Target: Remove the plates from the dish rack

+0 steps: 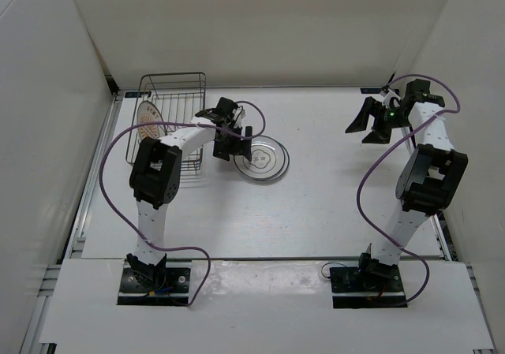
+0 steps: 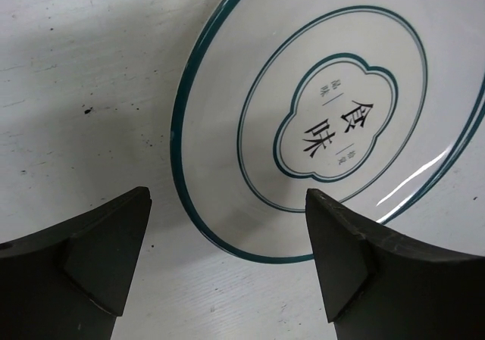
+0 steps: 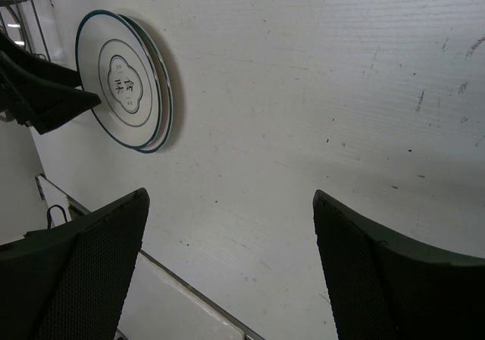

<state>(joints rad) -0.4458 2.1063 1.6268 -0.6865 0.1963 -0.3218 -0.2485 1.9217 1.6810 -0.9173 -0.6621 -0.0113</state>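
Two white plates with a dark rim line (image 1: pixel 267 158) lie stacked on the table, right of the dish rack (image 1: pixel 175 94). The top one's dark centre motif shows in the left wrist view (image 2: pixel 341 113). The stack also shows in the right wrist view (image 3: pixel 125 79). An orange-brown patterned plate (image 1: pixel 145 122) stands on edge at the rack's left side. My left gripper (image 1: pixel 234 147) is open and empty, just above the near-left rim of the stack (image 2: pixel 227 234). My right gripper (image 1: pixel 365 128) is open and empty at the far right, above bare table (image 3: pixel 231 204).
White walls enclose the table on the left, back and right. The rack stands in the back left corner, and my left arm reaches across its front. A metal rail (image 3: pixel 189 294) edges the table.
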